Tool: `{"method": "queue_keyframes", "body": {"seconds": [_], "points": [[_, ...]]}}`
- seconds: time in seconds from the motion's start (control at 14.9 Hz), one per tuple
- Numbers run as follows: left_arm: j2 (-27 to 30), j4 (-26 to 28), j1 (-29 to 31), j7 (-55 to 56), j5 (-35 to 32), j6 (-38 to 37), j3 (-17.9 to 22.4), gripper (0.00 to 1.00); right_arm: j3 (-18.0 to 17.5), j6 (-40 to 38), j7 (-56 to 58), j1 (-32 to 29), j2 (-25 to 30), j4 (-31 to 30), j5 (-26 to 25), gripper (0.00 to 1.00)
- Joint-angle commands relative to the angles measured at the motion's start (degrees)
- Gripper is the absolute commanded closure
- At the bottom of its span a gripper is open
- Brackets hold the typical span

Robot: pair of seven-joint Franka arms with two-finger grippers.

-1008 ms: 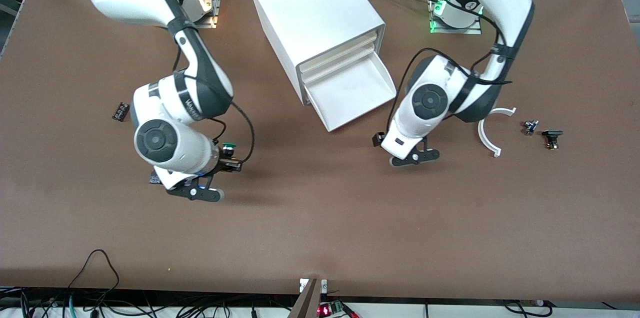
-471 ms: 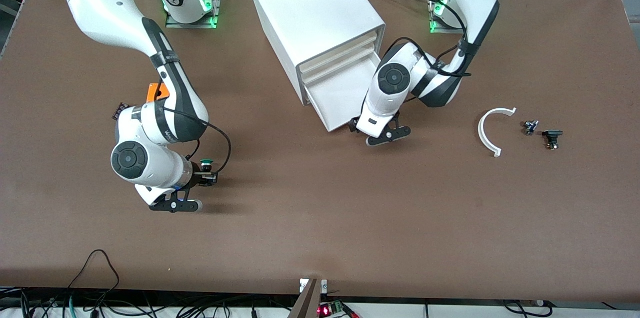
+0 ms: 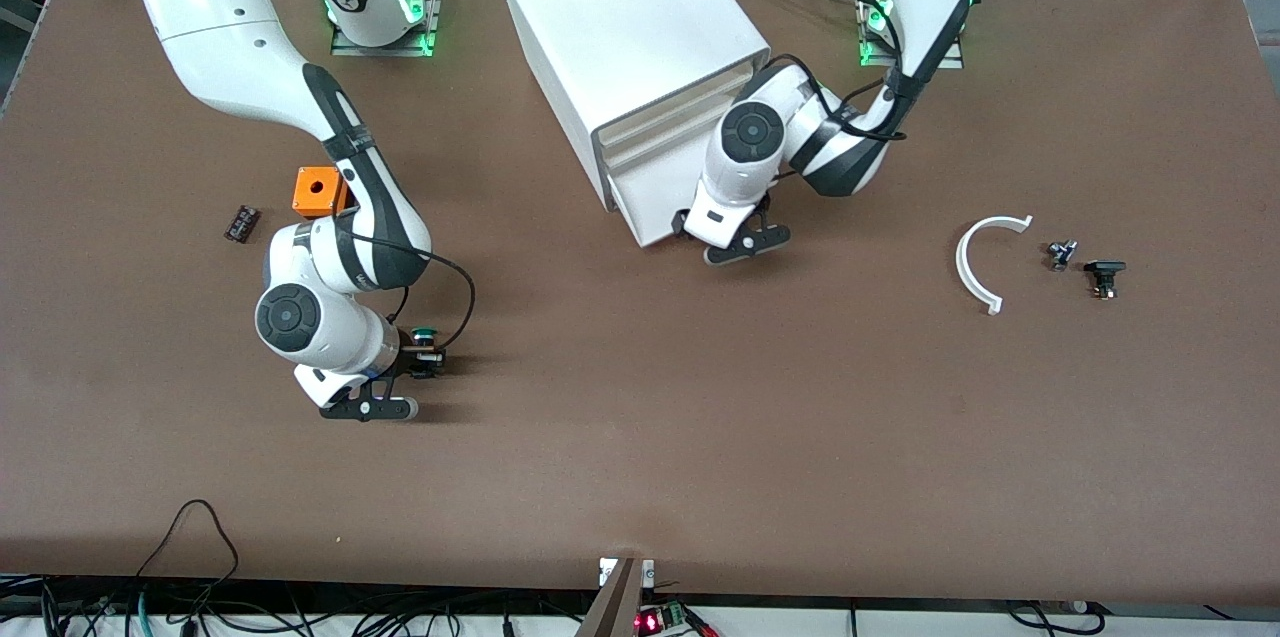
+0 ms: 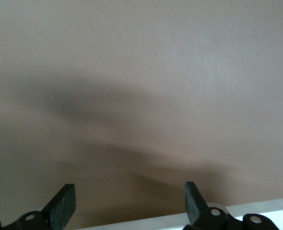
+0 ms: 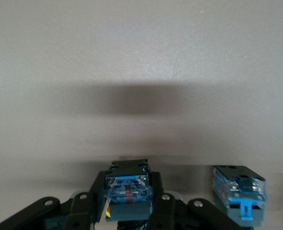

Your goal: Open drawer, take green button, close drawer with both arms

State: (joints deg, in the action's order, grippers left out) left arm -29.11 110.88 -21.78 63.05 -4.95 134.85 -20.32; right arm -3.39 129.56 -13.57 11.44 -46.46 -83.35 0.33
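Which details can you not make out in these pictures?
- Front view: inside of the drawer, covered by the left arm.
- Front view: the two tiny parts beside the white curved piece, too small to name.
- Right wrist view: the button, green cap hidden by its body.

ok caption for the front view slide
Right gripper holds the green button above the table; left gripper at the drawer.

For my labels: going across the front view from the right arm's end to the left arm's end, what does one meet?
button in the right gripper, cabinet
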Motion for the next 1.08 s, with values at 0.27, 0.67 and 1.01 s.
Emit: {"method": "queue_keyframes", "body": {"seconds": [0.27, 0.67, 1.01], "points": [[0.19, 2.24, 0.51, 5.33, -1.38, 0.15, -7.18, 0.0, -0.74, 2.36, 0.66, -0.54, -1.0, -0.85, -0.16, 1.0], [-0.42, 2.24, 0.07, 5.33, 0.02, -0.29, -10.0, 0.0, -0.66, 1.49, 0.57, -0.81, -0.3, -0.33, 0.37, 0.01], [1.06, 1.27, 1.12, 4.1, -0.06, -3.9, -9.92, 0.0, -0.48, -4.91, 0.04, -2.38, 5.84, -0.76, 0.37, 0.01]]}}
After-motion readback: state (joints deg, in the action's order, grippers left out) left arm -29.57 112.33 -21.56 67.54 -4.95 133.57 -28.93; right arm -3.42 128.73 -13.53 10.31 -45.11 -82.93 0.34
